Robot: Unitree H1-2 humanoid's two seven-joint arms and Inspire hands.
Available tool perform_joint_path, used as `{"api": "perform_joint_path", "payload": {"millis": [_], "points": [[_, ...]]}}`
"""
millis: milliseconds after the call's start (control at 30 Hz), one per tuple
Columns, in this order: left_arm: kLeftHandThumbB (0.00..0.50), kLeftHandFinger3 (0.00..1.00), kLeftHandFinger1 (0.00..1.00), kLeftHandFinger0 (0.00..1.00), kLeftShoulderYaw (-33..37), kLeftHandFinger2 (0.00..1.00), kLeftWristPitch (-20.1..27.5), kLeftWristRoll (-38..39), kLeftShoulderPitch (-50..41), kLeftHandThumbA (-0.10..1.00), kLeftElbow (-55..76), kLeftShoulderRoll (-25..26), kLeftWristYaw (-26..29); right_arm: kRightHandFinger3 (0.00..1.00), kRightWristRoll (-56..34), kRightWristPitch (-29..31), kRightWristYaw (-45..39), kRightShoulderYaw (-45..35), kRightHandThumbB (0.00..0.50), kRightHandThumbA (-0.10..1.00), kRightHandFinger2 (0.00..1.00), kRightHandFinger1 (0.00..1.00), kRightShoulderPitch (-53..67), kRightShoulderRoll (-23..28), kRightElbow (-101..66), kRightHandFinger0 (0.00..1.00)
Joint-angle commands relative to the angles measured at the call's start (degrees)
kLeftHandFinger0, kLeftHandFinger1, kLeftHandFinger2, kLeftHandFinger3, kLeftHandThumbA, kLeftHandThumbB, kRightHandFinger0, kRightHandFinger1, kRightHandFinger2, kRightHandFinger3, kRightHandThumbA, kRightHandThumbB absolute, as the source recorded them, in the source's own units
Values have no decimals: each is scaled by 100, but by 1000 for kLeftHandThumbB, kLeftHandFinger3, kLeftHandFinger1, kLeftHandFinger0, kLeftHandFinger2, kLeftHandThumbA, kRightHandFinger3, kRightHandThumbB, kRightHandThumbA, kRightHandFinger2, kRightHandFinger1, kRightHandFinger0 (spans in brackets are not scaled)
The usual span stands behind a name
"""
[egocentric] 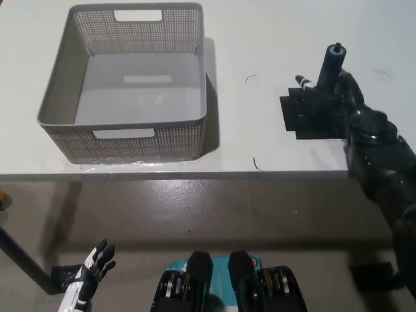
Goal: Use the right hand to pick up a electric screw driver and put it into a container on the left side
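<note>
In the head view, the white worktop [260, 39] fills the upper part of the picture and its front edge runs across the middle. On its left side stands a grey container [57, 91] with perforated walls and cut-out handles; inside it only the plain floor is visible. On the right side of the worktop lies a black square mat [300, 120], and the electric screw driver [329, 65] stands upright on it, a dark cylinder with a small tip on top. The black right hand [338, 91] is at the screw driver, coming from the lower right over the edge of the worktop. Its fingers [304, 80] reach around the lower body of the tool, but black lies on black there and I cannot tell if they are gripping it or only lie against it. The screw driver is well apart from the container. The white left hand [91, 270] rests low at the lower left, below the worktop and above the floor, its fingers spread and holding nothing.
</note>
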State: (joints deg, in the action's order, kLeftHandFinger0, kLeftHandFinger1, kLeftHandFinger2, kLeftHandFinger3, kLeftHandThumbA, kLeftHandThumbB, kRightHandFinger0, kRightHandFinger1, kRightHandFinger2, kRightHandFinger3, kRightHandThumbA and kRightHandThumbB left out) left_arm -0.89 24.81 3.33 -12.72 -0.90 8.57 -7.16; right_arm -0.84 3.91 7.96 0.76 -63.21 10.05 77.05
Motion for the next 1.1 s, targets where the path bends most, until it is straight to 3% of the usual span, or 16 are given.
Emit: {"api": "perform_joint_path", "payload": {"millis": [0,33,67,100,133,167,233,367,633,733,800,867,933,967,1033,1067], "points": [[257,1000,1000,1000,79,1000,211,-16,-25,1000,43,86,-131,231,507,389,1608,273,184,-100,101,0,-739,-189,277,0],[253,1000,1000,1000,89,1000,211,-11,-14,1000,40,113,-159,323,490,404,1647,278,183,-100,210,30,-756,-222,282,0],[252,1000,1000,1000,90,1000,211,-9,-14,1000,40,121,-166,344,498,422,1660,294,182,-100,235,6,-756,-231,285,0],[249,1000,1000,1000,86,1000,211,-8,-5,1000,26,136,-179,431,488,445,1673,287,196,-100,345,98,-761,-254,283,17],[246,1000,1000,1000,76,1000,211,-16,23,1000,9,150,-188,389,484,450,1690,291,198,-100,292,4,-771,-269,289,1],[242,1000,1000,1000,67,1000,212,-12,29,1000,-11,159,-202,372,485,502,1717,297,181,-100,246,0,-751,-293,268,0],[235,1000,1000,1000,48,1000,212,-5,34,1000,-22,149,-193,501,489,570,1756,309,156,-100,435,11,-725,-305,264,0],[220,1000,1000,1000,35,1000,212,69,54,1000,-60,165,-220,679,404,663,1757,212,137,-100,624,101,-720,-283,242,0],[219,1000,1000,1000,21,1000,211,97,55,1000,-137,198,-270,742,298,763,1877,0,143,-100,622,102,-851,-300,104,0],[203,1000,1000,1000,9,1000,212,104,83,1000,-178,184,-286,701,347,914,1980,-30,143,-100,617,139,-964,-361,-64,0],[204,1000,1000,1000,4,1000,211,88,77,1000,-205,181,-282,741,428,901,2001,21,137,-100,659,186,-1055,-389,-152,0],[207,1000,1000,1000,3,1000,211,81,70,1000,-233,188,-290,735,510,948,2086,79,162,-100,684,223,-1114,-416,-236,0],[214,1000,1000,1000,-6,1000,211,3,68,1000,-270,189,-248,698,661,815,2233,190,175,-100,639,276,-1222,-465,-385,277],[214,1000,1000,1000,-5,1000,210,-17,71,1000,-282,194,-235,691,627,818,2188,170,146,-100,591,197,-1261,-502,-495,187],[200,1000,1000,1000,-9,1000,211,-22,82,1000,-299,207,-236,711,596,899,2042,168,148,-100,622,174,-1275,-557,-772,4],[194,1000,1000,1000,-12,1000,211,-41,98,1000,-341,193,-236,730,631,910,1994,200,135,-100,652,172,-1268,-579,-944,0]]}}
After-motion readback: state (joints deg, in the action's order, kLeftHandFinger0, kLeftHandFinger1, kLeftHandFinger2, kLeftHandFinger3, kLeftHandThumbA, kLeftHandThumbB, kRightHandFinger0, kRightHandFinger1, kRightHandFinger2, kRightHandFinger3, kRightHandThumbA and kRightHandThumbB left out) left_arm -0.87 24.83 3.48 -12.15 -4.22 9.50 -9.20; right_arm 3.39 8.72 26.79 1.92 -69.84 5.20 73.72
